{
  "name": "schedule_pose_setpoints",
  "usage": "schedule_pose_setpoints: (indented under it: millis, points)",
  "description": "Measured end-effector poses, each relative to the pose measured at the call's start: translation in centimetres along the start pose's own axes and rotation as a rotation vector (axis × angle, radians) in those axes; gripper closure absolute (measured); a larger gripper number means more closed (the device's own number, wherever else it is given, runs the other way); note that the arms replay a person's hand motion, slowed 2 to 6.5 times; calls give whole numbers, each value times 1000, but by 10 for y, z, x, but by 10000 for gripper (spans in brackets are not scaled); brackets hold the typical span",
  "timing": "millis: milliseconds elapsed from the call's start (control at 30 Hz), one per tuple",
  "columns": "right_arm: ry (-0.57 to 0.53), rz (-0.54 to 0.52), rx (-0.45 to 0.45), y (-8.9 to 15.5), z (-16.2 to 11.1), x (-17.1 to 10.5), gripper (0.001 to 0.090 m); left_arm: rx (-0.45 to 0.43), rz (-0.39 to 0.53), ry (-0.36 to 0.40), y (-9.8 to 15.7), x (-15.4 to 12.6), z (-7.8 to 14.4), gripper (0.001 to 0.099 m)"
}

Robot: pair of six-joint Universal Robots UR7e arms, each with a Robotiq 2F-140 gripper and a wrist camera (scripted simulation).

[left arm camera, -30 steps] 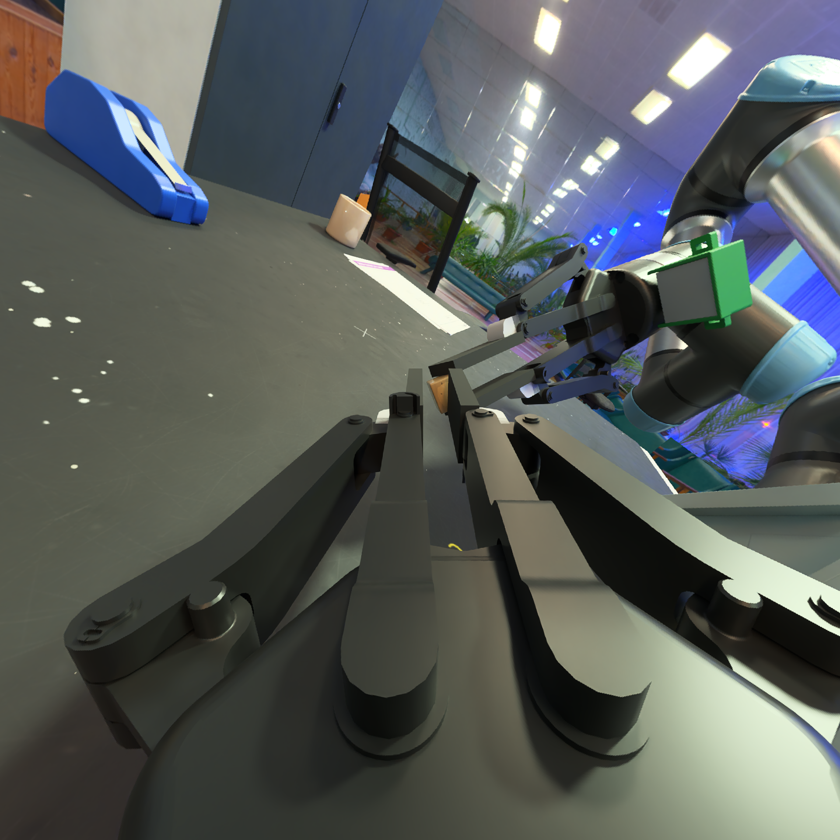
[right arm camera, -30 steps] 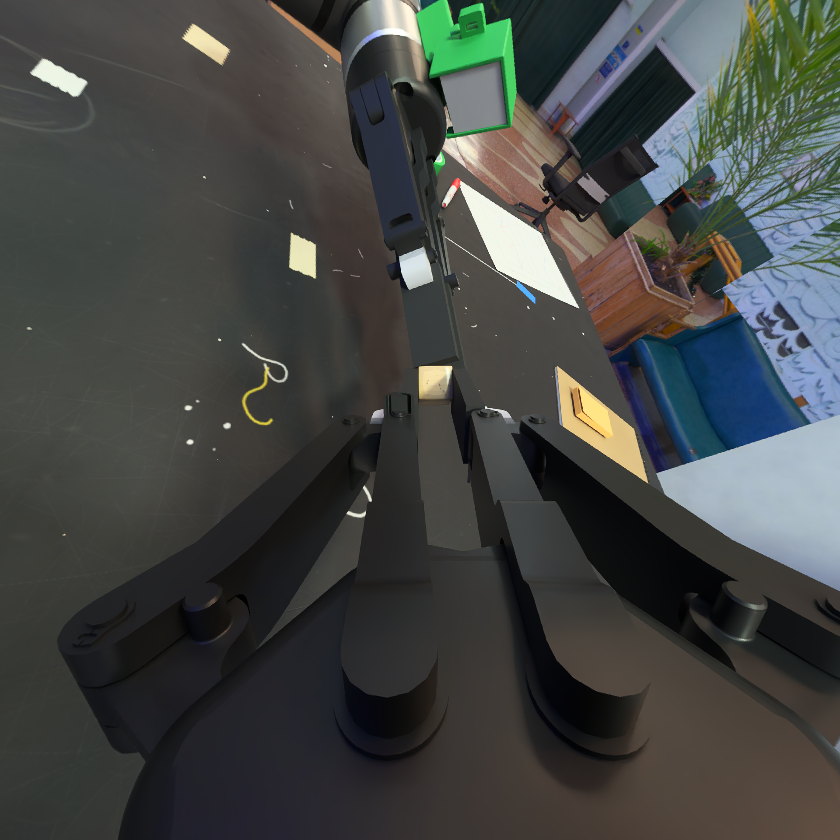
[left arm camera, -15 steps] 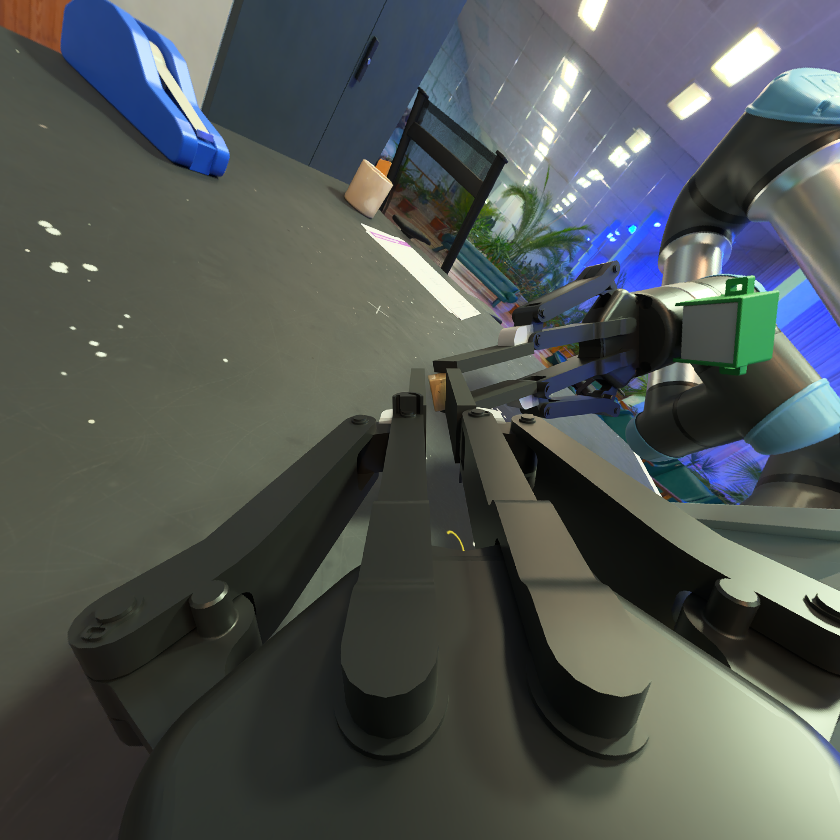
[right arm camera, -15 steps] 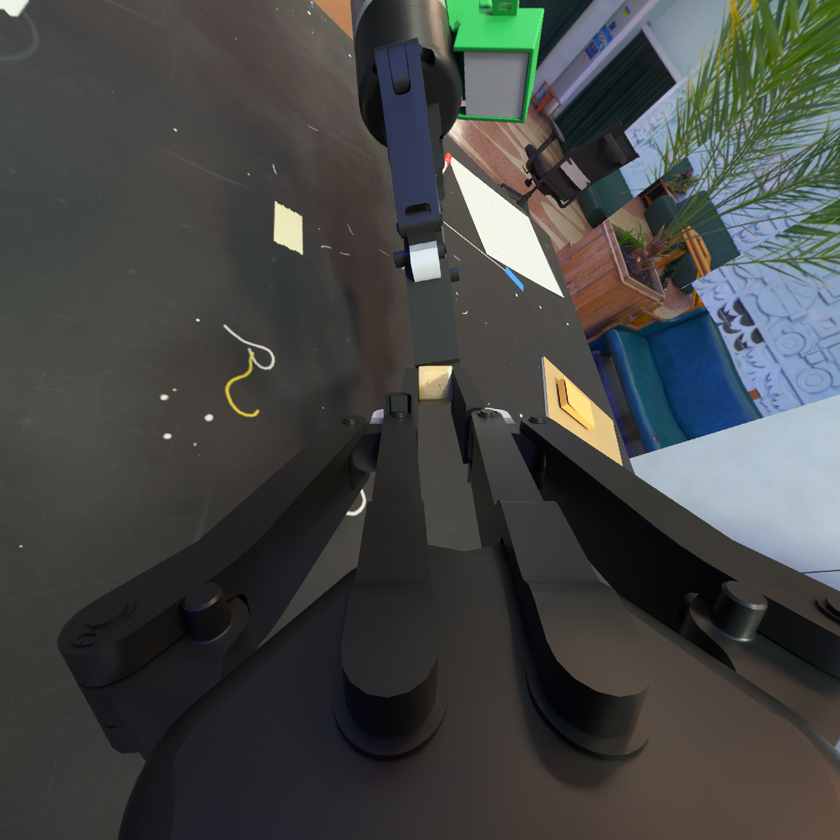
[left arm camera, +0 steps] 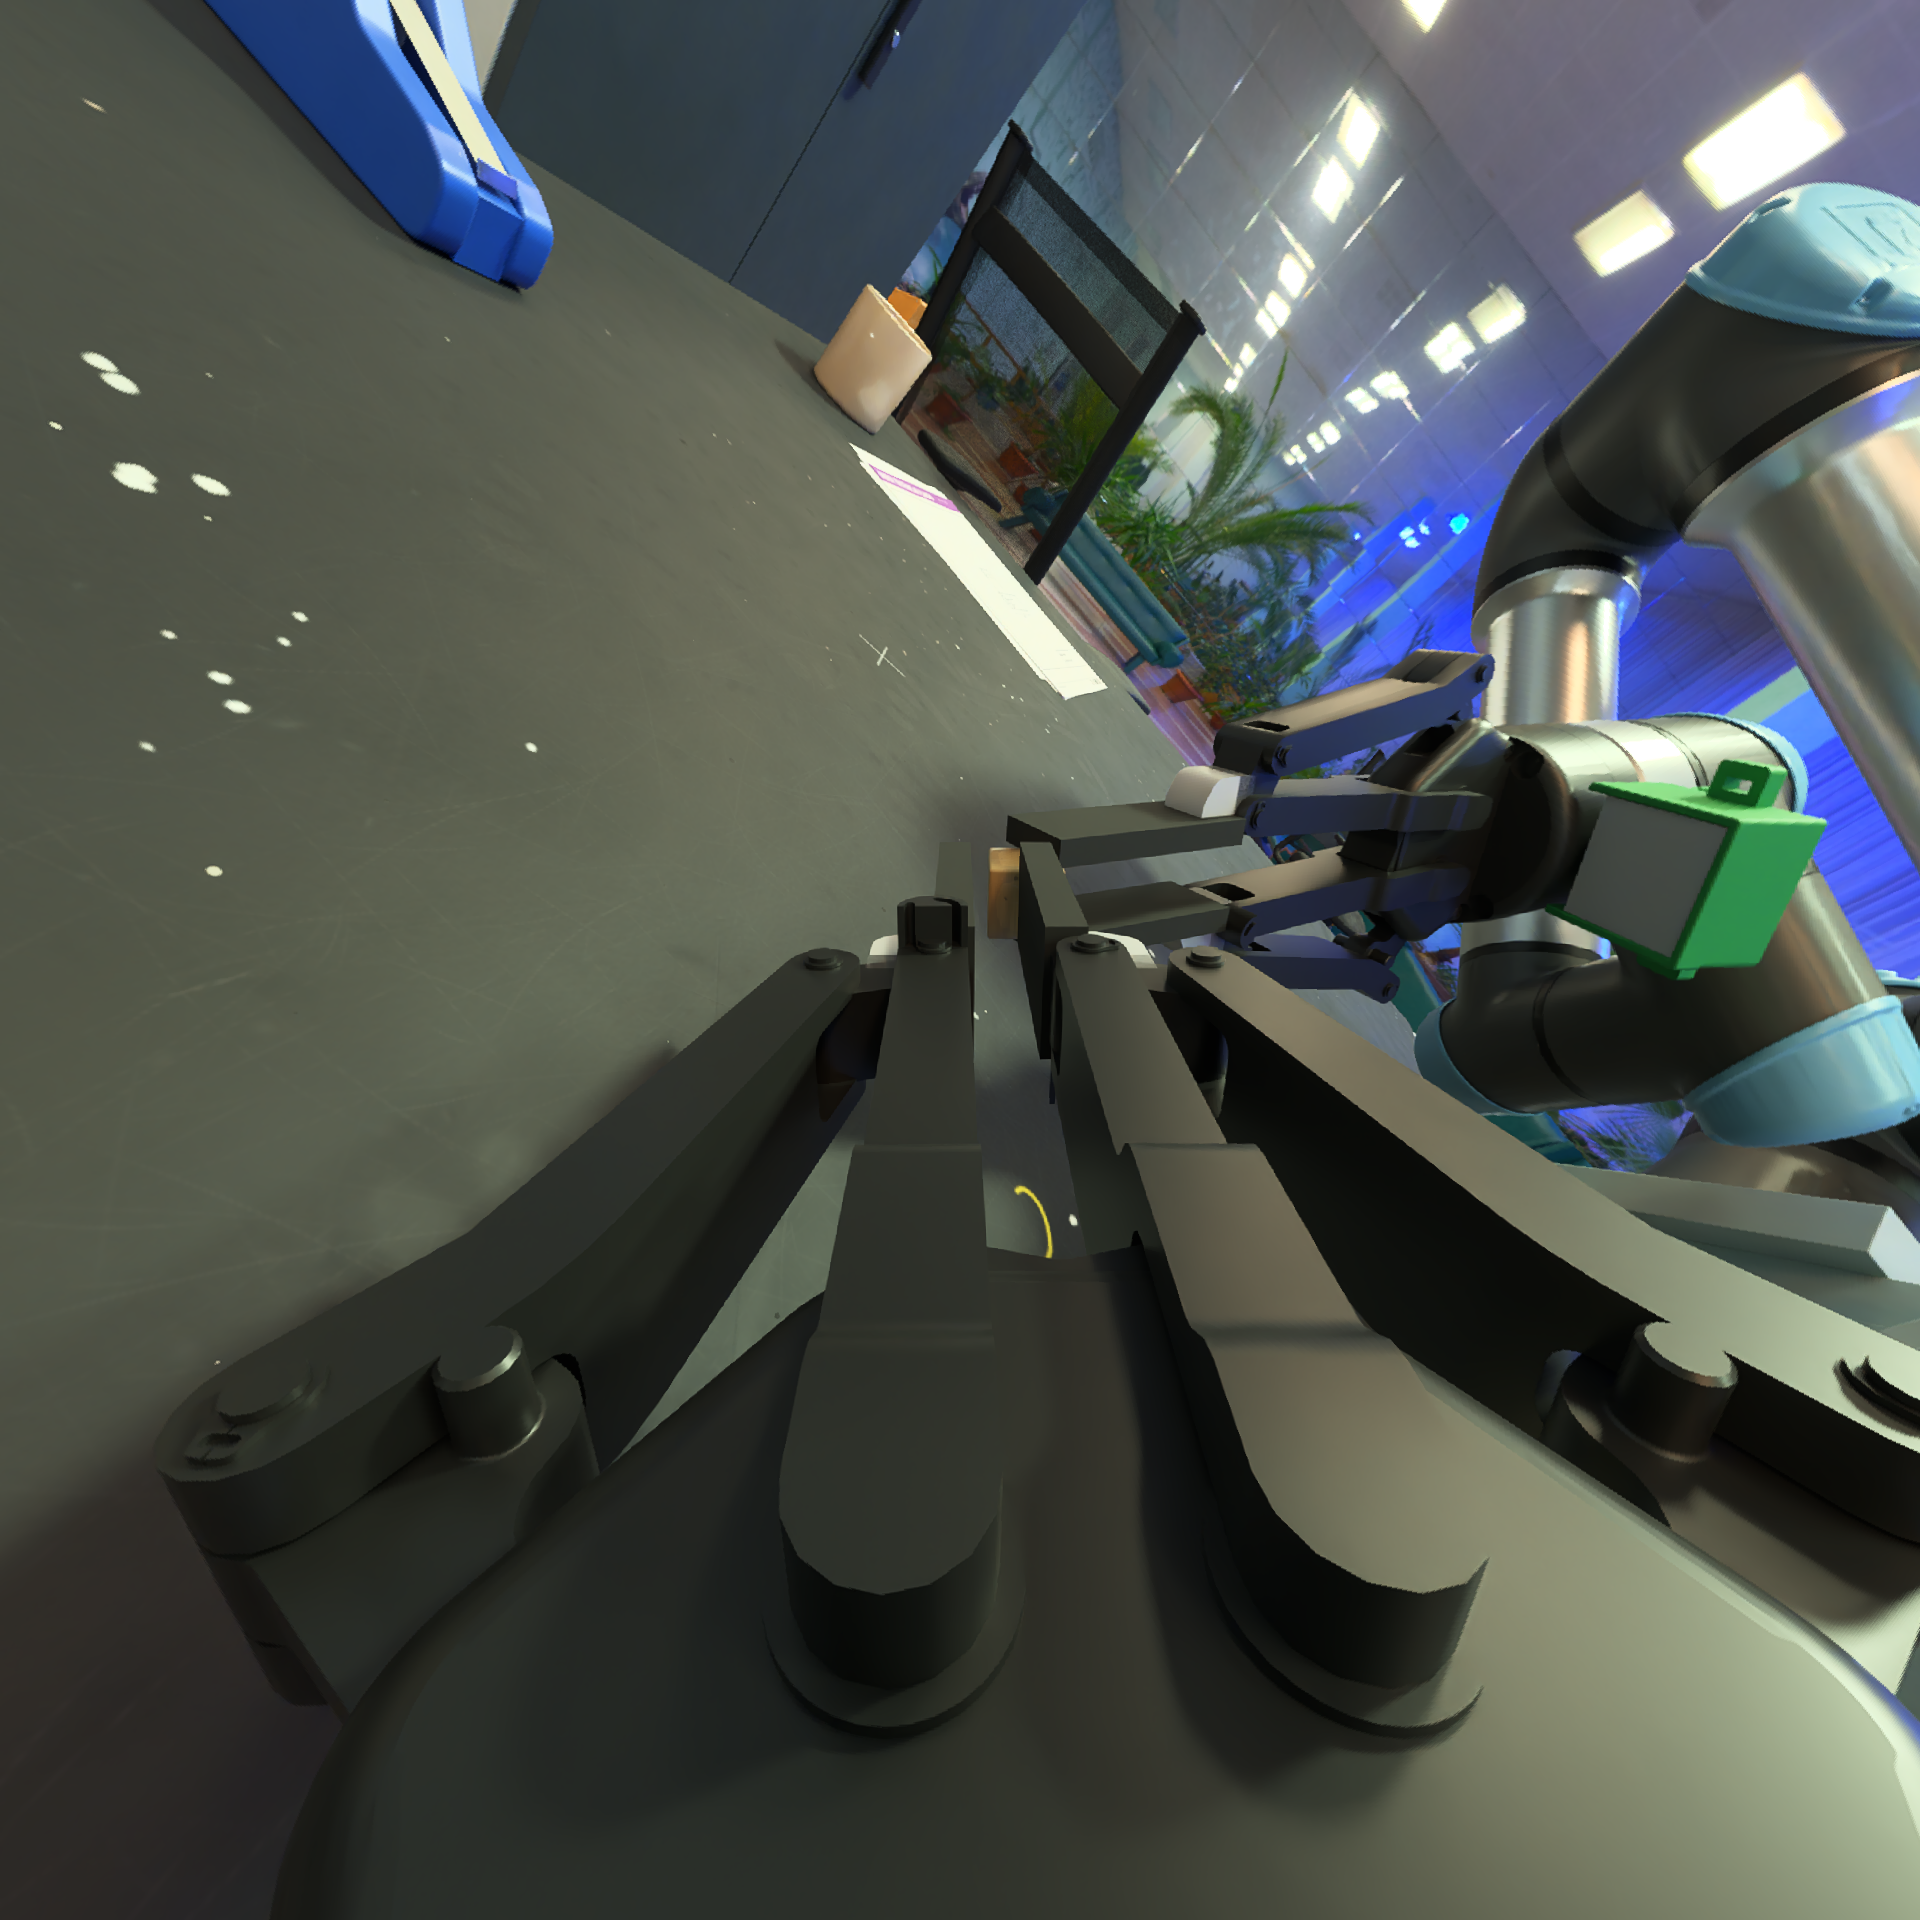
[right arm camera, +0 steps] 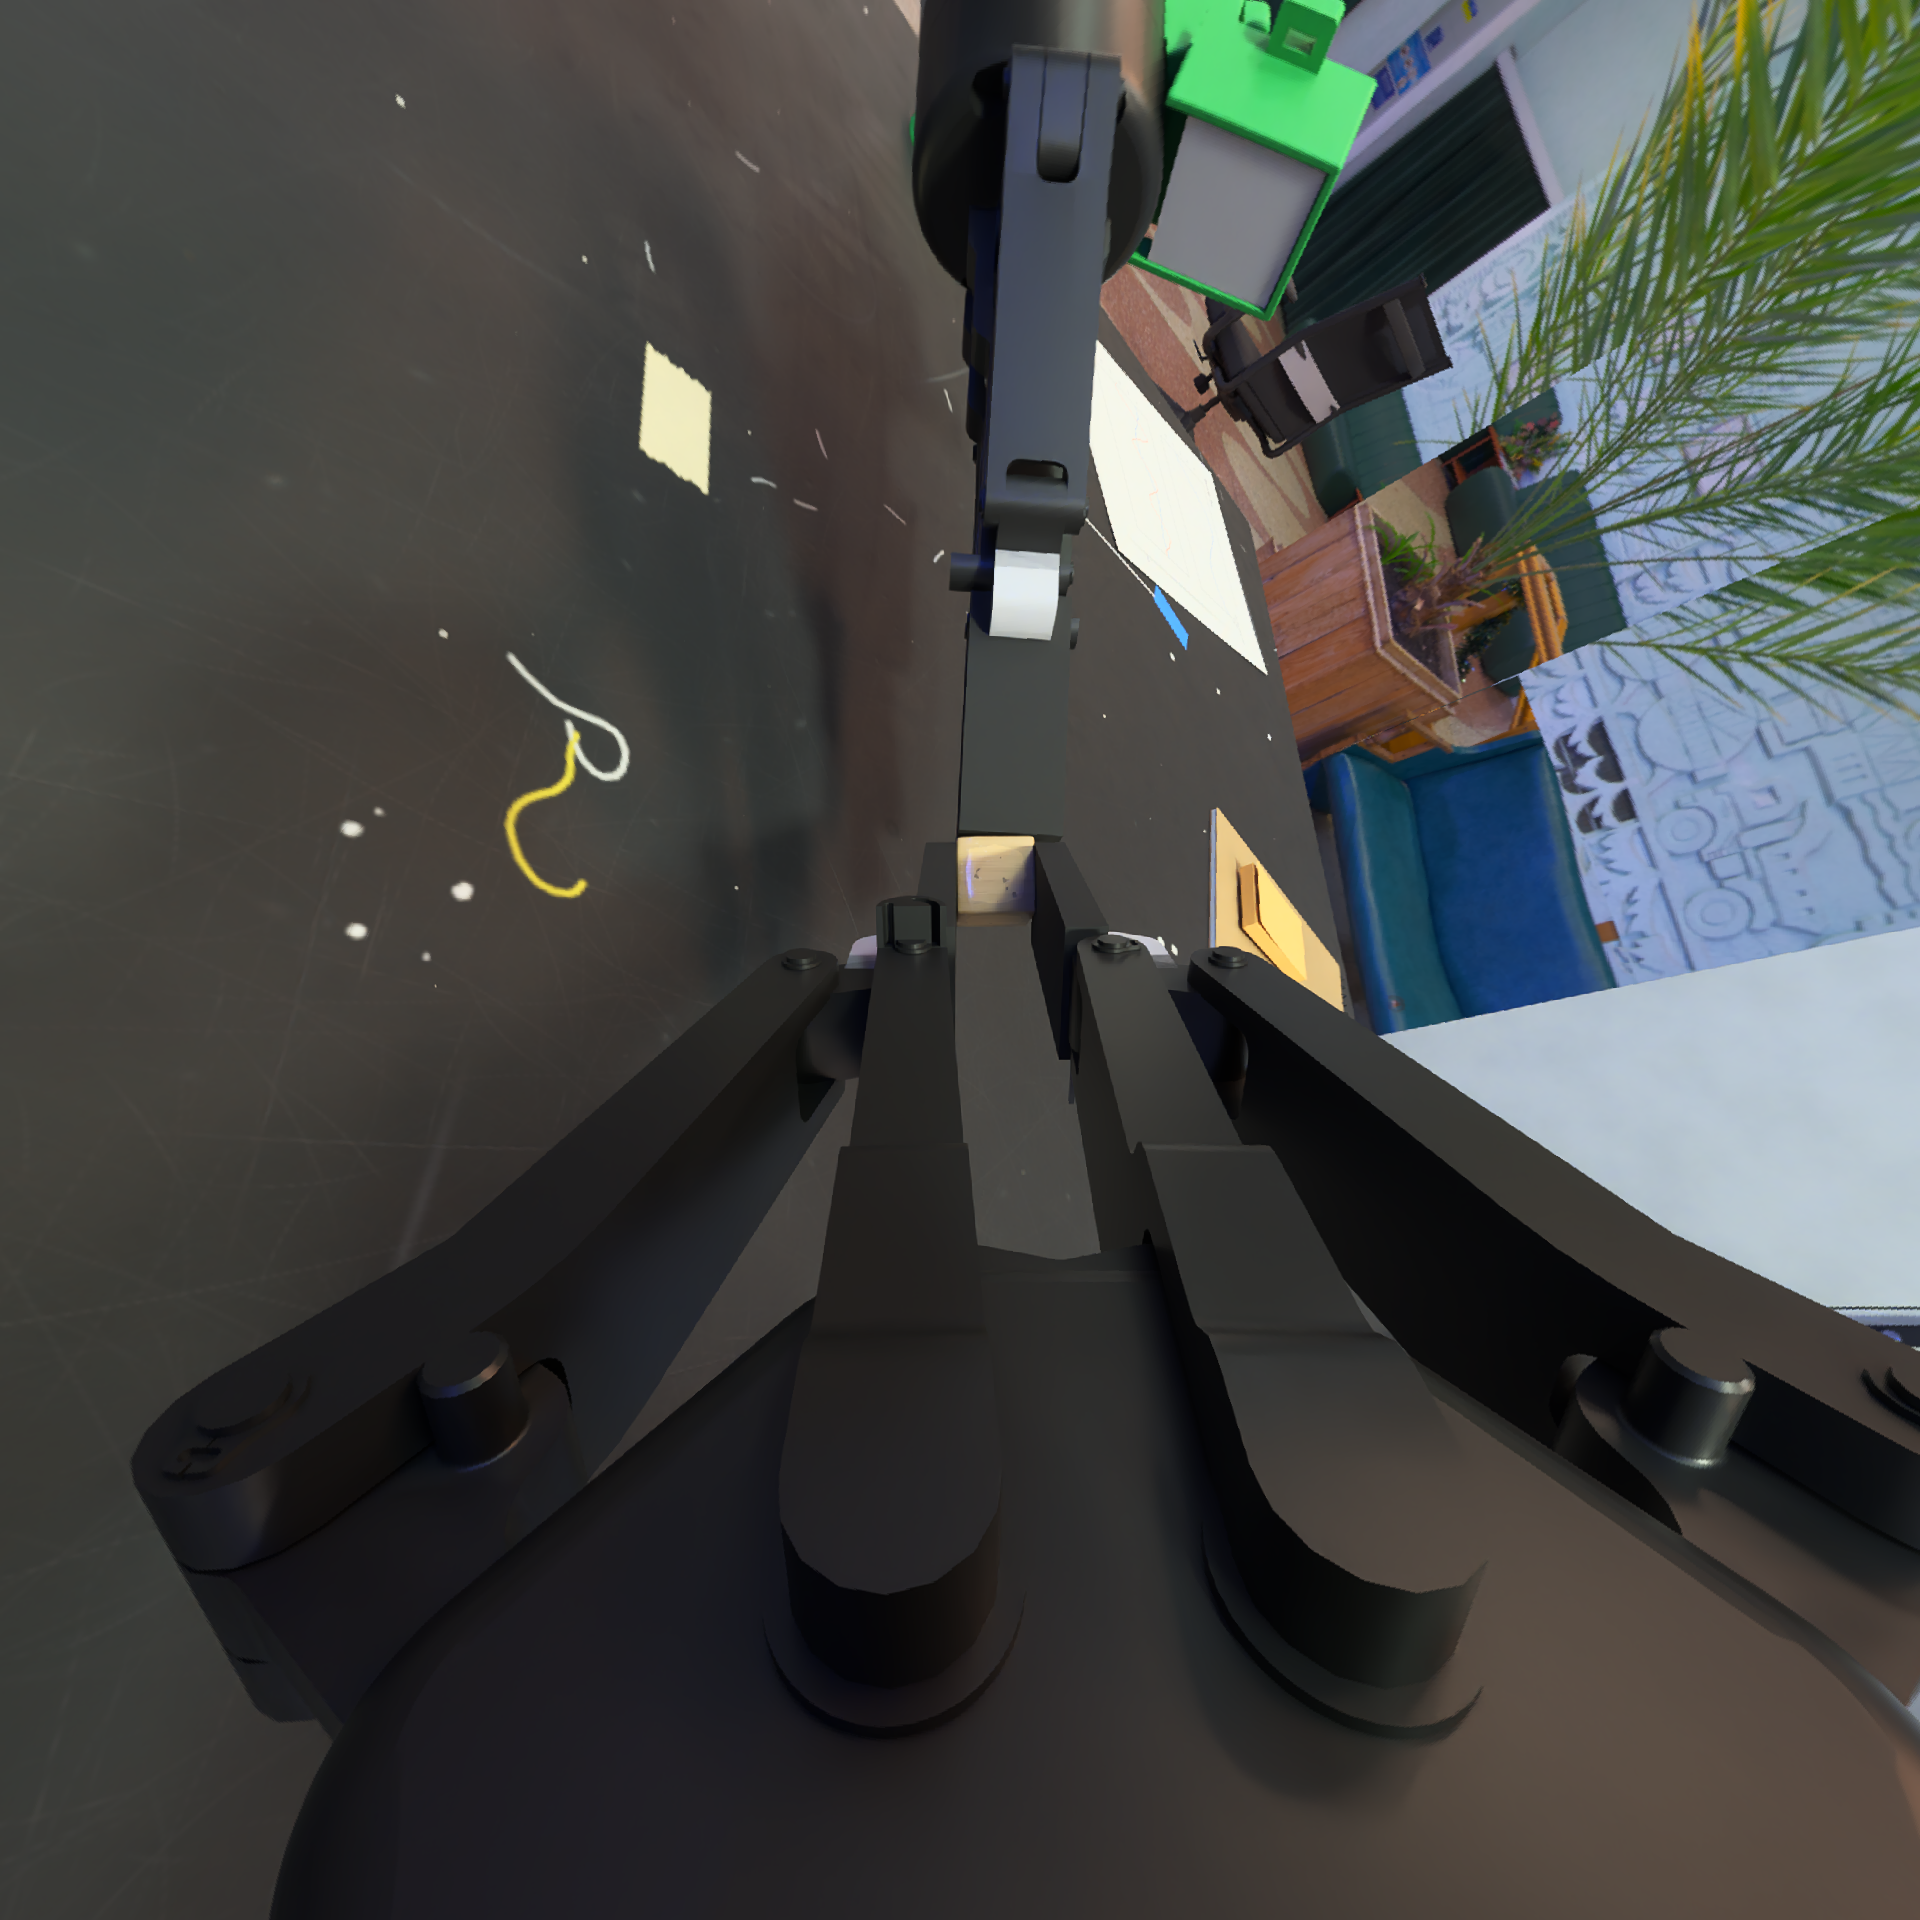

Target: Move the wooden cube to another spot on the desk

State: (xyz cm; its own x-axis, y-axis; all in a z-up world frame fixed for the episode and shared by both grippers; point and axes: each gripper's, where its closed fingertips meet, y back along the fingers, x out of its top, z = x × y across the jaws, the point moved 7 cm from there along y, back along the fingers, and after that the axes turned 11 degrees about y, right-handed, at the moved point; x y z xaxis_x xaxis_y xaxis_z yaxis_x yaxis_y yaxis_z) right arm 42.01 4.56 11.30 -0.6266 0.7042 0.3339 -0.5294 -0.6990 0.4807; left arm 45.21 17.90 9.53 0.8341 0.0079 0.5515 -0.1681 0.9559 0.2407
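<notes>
The small wooden cube (left arm camera: 1002, 891) sits just past the fingertips of my left gripper (left arm camera: 992, 883), which does not hold it, above the dark desk (left arm camera: 520, 727). My right gripper (left arm camera: 1049, 871) comes in from the right with its fingers closed at the same cube. In the right wrist view the cube (right arm camera: 995, 881) is pinched between my right gripper's (right arm camera: 997, 894) fingers. The left gripper (right arm camera: 1013, 821) reaches down from the top of that view and meets the cube's far edge. Most of the cube is hidden by fingers.
A blue case (left arm camera: 416, 135), a beige cup (left arm camera: 873, 358), a black frame (left arm camera: 1060, 332) and a white sheet (left arm camera: 977, 582) lie at the desk's far side. A beige note (right arm camera: 675, 416), a yellow-white cord (right arm camera: 561, 779) and a tan board (right arm camera: 1262, 904) near the desk edge also show.
Only my right gripper keeps hold of the cube. The pair has shifted and turned over the desk: the blue case slid up and slightly right, and the left gripper now stands steeper and closer in the right wrist view.
</notes>
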Motion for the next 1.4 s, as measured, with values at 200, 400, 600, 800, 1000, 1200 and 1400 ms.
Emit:
schedule_pose_setpoints:
  millis: [200, 400, 600, 800, 1000, 1200, 1400]
  points:
    - [58, -29, -22, -1, -3, 2, 708, 16, -10, 12, 0, -1, -2, 874]
    - [67, 38, -61, 5, -1, 11, 708, 129, -2, 12, 2, -1, -13, 874]
    - [30, 122, -120, 22, 10, 25, 708, 229, 18, -15, 10, -1, -26, 878]
    - [-7, 159, -131, 33, 20, 31, 708, 146, 52, 15, 16, 6, -16, 878]
    - [-131, 158, -52, 31, 18, 19, 708, 159, 73, -71, 18, 7, -7, 877]
    - [-224, 158, 8, 25, 15, 2, 708, 120, 92, -96, 17, 10, 4, 877]
    - [-294, 162, 92, 17, 7, -9, 708, 156, 115, -129, 19, 11, 3, 878]
